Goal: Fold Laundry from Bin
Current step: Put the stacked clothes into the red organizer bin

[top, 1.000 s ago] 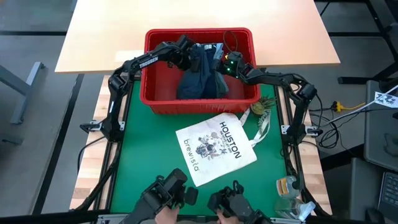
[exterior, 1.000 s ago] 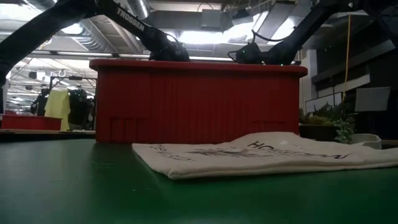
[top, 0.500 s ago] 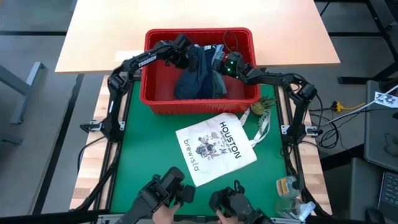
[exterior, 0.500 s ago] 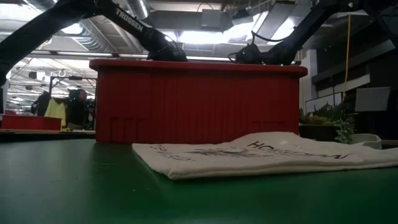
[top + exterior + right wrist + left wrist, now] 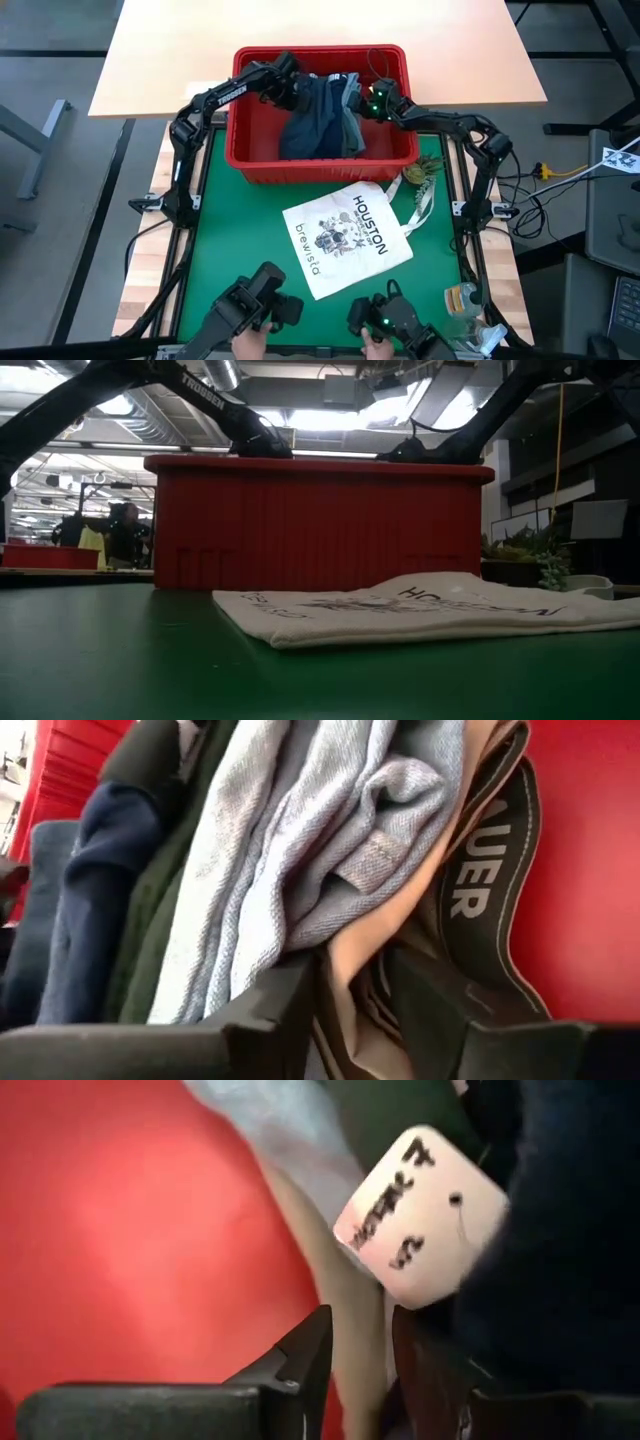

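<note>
The red bin (image 5: 320, 52) stands at the far side of the green mat and shows as a red wall in the low view (image 5: 320, 520). Inside lies the laundry (image 5: 322, 120): navy, olive-green, light blue (image 5: 300, 840) and beige garments, plus a waistband with white letters (image 5: 470, 870). My left gripper (image 5: 290, 90) and my right gripper (image 5: 368, 100) both reach into the bin's far part. Each is part open around beige cloth. A white tag with handwriting (image 5: 420, 1210) shows just beyond my left gripper (image 5: 360, 1320). My left gripper has a strip of beige cloth (image 5: 350, 1295) loose between its two fingers, beside the bin's red wall; one layer or several, I cannot tell. The cloth runs on past the fingertips toward the white tag. My right gripper (image 5: 352, 965) has a bunched fold of beige cloth (image 5: 350, 935) loose between its two fingers, at the edge of the pile next to the lettered waistband. The light blue shirt lies against the finger (image 5: 275, 1005) on the other side.
A white tote bag printed "HOUSTON brewista" (image 5: 345, 235) lies flat on the green mat in front of the bin. A small green plant (image 5: 425, 170) sits right of the bin. A person's hands on two control handles (image 5: 260, 310) show at the near edge. A light wooden table (image 5: 180, 50) lies beyond.
My two grippers have moved apart inside the bin, the left toward the table's left edge and the right toward its right edge. The top of the laundry pile has spread wider between them.
</note>
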Robot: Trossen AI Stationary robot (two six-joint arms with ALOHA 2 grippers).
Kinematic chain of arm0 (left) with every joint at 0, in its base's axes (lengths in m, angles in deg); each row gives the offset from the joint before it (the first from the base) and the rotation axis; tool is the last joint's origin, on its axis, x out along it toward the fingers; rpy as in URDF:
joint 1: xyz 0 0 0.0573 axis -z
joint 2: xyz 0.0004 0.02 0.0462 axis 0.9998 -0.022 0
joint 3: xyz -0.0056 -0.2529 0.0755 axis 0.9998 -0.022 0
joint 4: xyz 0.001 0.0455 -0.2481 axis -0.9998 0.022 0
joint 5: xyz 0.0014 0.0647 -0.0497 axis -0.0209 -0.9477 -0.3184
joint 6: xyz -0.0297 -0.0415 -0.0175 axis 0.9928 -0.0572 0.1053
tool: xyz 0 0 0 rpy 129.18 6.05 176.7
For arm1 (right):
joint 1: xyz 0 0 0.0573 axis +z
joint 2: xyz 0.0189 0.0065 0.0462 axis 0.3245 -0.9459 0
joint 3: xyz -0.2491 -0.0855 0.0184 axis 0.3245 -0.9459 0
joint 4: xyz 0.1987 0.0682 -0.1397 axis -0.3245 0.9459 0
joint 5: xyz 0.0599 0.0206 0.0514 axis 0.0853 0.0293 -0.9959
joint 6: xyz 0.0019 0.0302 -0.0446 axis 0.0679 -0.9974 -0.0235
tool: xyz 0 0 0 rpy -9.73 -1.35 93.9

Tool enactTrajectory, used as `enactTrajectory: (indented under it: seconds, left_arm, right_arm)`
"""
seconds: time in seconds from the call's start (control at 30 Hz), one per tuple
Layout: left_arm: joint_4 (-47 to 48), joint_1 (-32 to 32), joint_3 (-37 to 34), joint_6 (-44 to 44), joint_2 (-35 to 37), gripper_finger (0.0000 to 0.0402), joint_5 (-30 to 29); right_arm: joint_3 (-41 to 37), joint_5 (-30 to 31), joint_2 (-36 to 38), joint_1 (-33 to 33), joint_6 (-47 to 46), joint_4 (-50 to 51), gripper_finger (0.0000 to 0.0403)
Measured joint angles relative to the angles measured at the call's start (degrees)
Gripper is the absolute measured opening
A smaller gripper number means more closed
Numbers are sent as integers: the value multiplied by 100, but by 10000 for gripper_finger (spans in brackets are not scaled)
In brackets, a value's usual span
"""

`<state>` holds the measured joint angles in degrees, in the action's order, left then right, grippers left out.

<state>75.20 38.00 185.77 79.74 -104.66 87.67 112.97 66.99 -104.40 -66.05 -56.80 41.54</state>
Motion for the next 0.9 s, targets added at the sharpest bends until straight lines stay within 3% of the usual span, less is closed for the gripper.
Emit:
enactTrajectory:
  seconds: [0.2, 0.43, 0.9]
  left_arm:
    - [210, -153, 0, -304, 211, 102, -8]
    - [282, -186, 0, -553, 595, 102, -50]
    - [442, -173, 0, -953, 1095, 102, 190]
  right_arm:
    - [-4, -13, 48, -92, 123, 58, 126]
    - [-10, 435, 246, -85, 183, 82, 123]
    - [-9, 828, 1263, -39, 474, 44, 122]
